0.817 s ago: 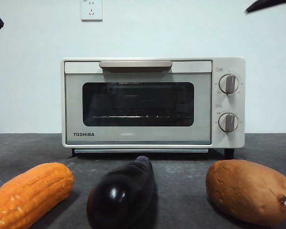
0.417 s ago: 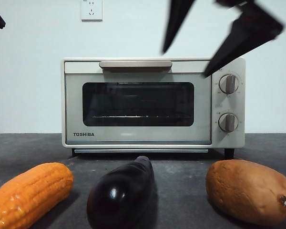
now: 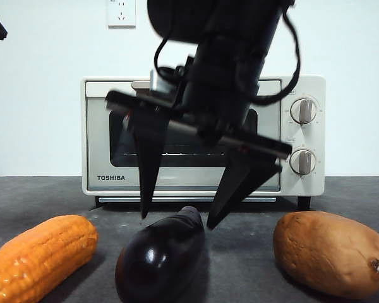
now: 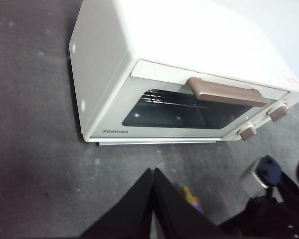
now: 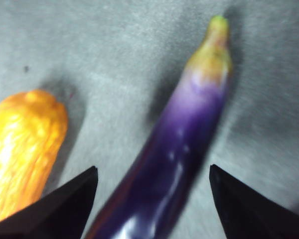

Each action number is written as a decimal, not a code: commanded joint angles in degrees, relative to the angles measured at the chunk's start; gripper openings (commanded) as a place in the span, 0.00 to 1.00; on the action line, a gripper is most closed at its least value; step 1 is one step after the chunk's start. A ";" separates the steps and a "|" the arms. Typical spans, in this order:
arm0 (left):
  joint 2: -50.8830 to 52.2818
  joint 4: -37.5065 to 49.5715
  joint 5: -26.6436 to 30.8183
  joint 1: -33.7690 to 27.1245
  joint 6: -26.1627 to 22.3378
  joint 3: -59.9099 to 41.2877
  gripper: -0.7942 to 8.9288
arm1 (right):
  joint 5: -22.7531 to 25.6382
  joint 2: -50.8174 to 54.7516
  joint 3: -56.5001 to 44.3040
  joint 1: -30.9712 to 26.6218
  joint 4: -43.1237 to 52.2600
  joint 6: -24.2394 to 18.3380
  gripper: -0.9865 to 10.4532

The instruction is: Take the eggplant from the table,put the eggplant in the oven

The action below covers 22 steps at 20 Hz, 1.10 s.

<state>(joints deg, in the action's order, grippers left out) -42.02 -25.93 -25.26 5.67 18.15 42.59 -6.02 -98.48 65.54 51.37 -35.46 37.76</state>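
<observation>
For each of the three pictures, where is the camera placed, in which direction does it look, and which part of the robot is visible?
Front view: low, at table height, facing the oven; the right gripper hangs open above the eggplant.
Left wrist view: high on the left arm, looking down at the oven; the left gripper is shut.
Right wrist view: looking down at the eggplant, between its open jaws.
Front and right wrist views share the eggplant and corn cob.

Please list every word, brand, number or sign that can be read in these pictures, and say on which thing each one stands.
"TOSHIBA": on the lower front of the oven, beneath the glass door; also readable in the left wrist view.
Small marks around the two knobs: too small to read.
Small red mark on the oven top: too blurred to read.
</observation>
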 commanded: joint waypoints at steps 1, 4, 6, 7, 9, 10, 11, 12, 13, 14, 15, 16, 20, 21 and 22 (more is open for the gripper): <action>-0.35 0.04 -0.07 0.42 -1.70 1.18 0.09 | -0.11 -2.29 1.03 0.90 1.77 1.46 0.40; -0.35 0.00 -0.07 1.07 -1.70 1.18 0.09 | -0.09 -4.00 1.03 1.01 2.43 2.12 0.40; -0.35 -0.13 -0.09 1.49 -1.70 1.18 0.09 | 0.11 -4.17 1.03 1.03 2.45 2.14 0.37; -0.35 -0.26 -0.09 1.53 -1.70 1.18 0.09 | 0.22 -4.17 1.03 1.16 2.56 2.27 0.35; -0.35 -0.46 -0.11 1.53 -1.70 1.18 0.09 | 0.26 -4.17 1.03 1.29 2.05 2.38 0.29; -0.35 -0.74 -0.13 1.53 -1.70 1.18 0.09 | 0.15 -4.17 1.03 1.33 1.49 2.36 0.26; -0.35 -1.22 -0.13 1.53 -1.70 1.18 0.09 | 0.24 -4.17 1.03 1.38 0.94 2.34 0.24; -0.33 -1.60 -0.13 1.53 -1.70 1.18 0.09 | 0.20 -4.17 1.03 1.46 0.87 2.34 0.22; -0.35 -1.77 -0.17 1.53 -1.70 1.18 0.09 | 0.22 -4.11 1.16 1.68 0.92 2.29 0.21; -0.35 -1.79 -0.48 1.53 -1.68 1.18 0.09 | 0.07 -3.52 1.66 1.70 0.66 1.60 0.20; -0.35 -1.77 -0.98 1.53 -1.68 1.20 0.09 | 0.02 -2.54 2.58 1.70 0.17 0.09 0.20; -0.35 -1.70 -1.86 1.55 -1.68 1.20 0.09 | -0.02 -1.14 3.76 1.73 -1.16 -1.31 0.20; -2.75 -1.46 -2.23 4.00 -1.79 4.28 0.09 | 0.00 7.06 11.37 2.19 -14.71 -15.21 0.20; -4.35 -1.51 -2.23 5.18 -2.34 5.70 0.09 | 0.07 9.81 12.59 2.43 -17.79 -18.84 0.20; -6.32 -1.51 -2.23 6.62 -2.56 7.30 0.09 | 0.07 12.94 13.20 2.67 -20.35 -22.01 0.20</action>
<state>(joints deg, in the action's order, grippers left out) -48.12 -28.03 -27.22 12.40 16.86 49.08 -6.00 -84.53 77.54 53.30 -56.36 19.97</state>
